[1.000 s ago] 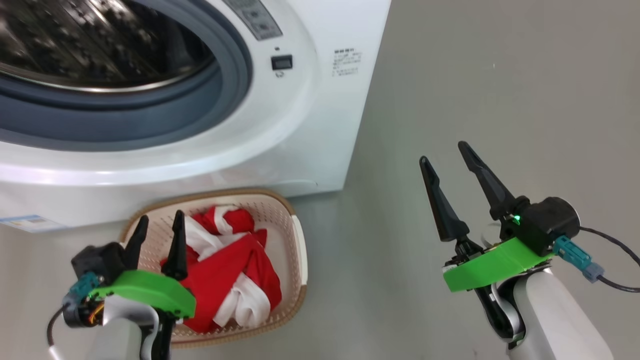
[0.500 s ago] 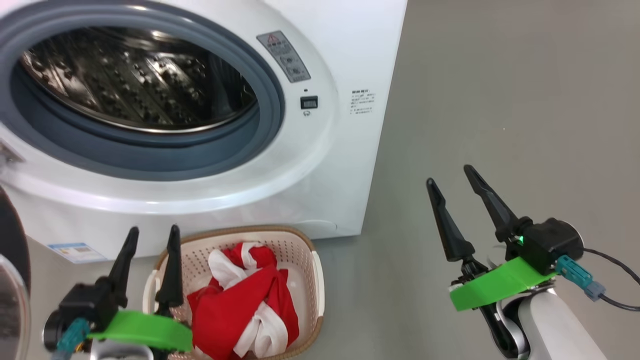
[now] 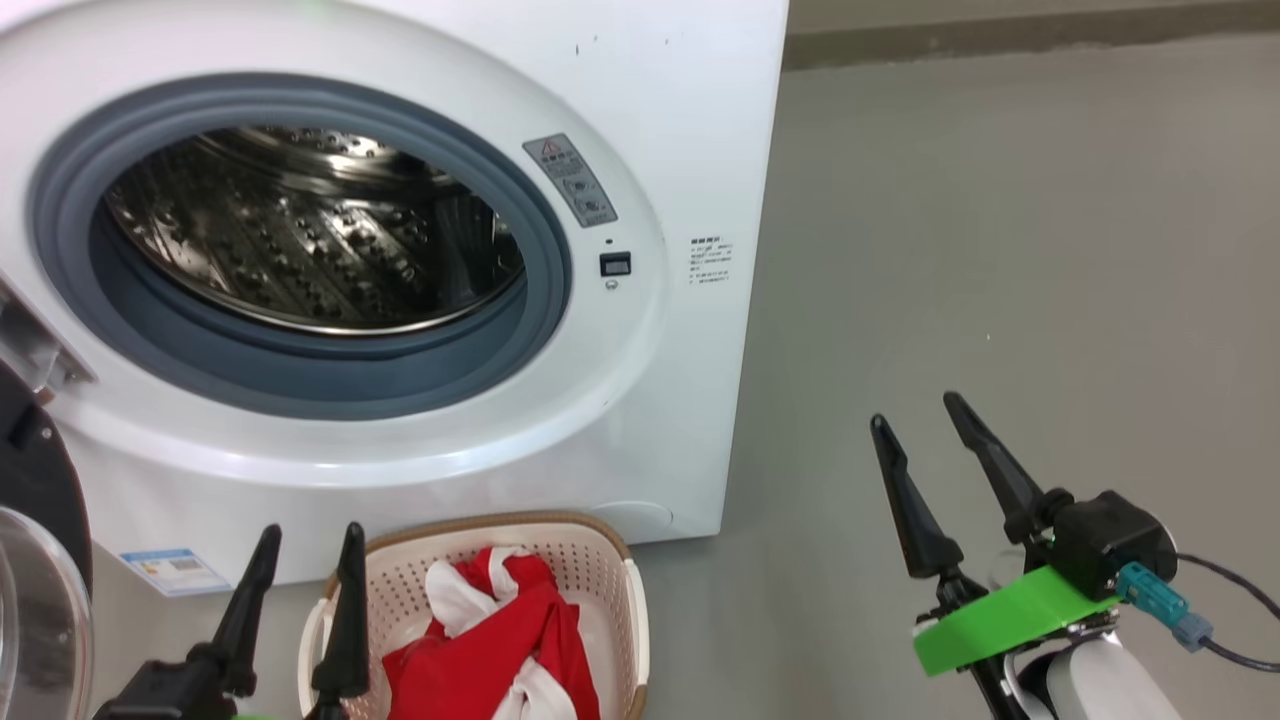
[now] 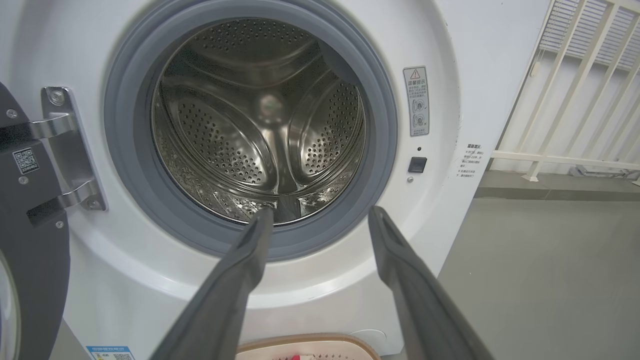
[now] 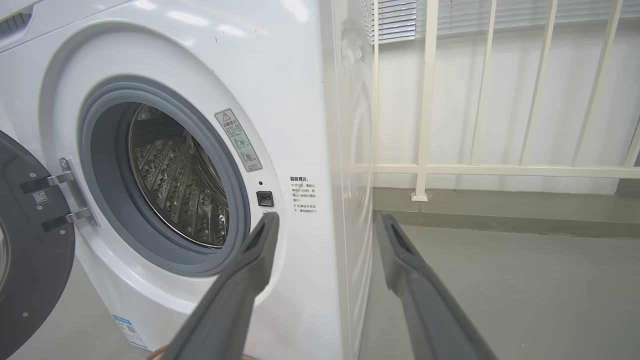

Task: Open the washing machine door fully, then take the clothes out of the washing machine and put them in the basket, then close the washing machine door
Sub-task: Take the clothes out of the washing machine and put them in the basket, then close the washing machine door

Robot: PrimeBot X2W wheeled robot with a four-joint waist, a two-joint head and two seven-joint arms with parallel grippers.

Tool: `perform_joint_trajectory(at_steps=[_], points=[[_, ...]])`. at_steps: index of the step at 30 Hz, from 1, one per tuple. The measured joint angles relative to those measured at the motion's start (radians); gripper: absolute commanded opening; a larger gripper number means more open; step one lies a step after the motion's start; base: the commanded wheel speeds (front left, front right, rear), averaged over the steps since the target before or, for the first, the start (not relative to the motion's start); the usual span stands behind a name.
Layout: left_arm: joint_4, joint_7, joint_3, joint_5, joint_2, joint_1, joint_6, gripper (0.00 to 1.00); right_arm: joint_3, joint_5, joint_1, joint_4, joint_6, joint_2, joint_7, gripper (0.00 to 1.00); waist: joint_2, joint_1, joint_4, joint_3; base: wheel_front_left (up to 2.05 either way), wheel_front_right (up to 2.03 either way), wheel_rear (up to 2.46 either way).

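Observation:
The white washing machine stands with its steel drum bare inside. Its black washing machine door hangs swung out on the left, hinges showing. On the floor in front of the machine sits the cream basket, holding the red and white clothes. My left gripper is open just left of the basket, its fingers pointing at the drum mouth. Off to the right of the machine, over the floor, my right gripper is open and holds nothing.
Grey floor stretches to the right of the machine. A white railing on a low kerb runs behind it. A cable trails from my right wrist.
The head camera has tilted up, so the whole picture slid down and more of the drum shows. My left gripper now sits left of the basket rather than over the clothes. Both grippers stay open.

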Motion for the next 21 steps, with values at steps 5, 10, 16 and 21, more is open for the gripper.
perform_joint_trajectory(at_steps=[5, 10, 16, 21], points=[[-0.027, 0.000, 0.007, -0.003, 0.000, 0.035, 0.000, 1.00, -0.005, 0.000, 0.025, 0.006, 0.000, 0.001, 0.000, 1.00, 0.0000, 0.0000, -0.009, -0.029, 0.00, 0.00, 0.00], [-0.034, 0.000, 0.013, -0.003, 0.000, 0.046, 0.000, 1.00, -0.007, 0.000, 0.025, 0.006, 0.000, 0.001, 0.000, 1.00, 0.0001, 0.0000, -0.023, -0.040, 0.00, 0.00, 0.00], [-0.036, 0.000, 0.019, -0.003, 0.000, 0.047, 0.003, 1.00, -0.006, 0.003, 0.043, 0.006, 0.000, 0.001, 0.000, 1.00, 0.0000, 0.0000, -0.028, -0.048, 0.00, 0.00, 0.00], [-0.033, 0.000, 0.029, 0.017, 0.001, 0.050, 0.040, 1.00, -0.003, 0.007, 0.044, 0.006, 0.000, 0.001, 0.000, 1.00, 0.0000, 0.0000, -0.027, -0.052, 0.00, 0.00, 0.00]])
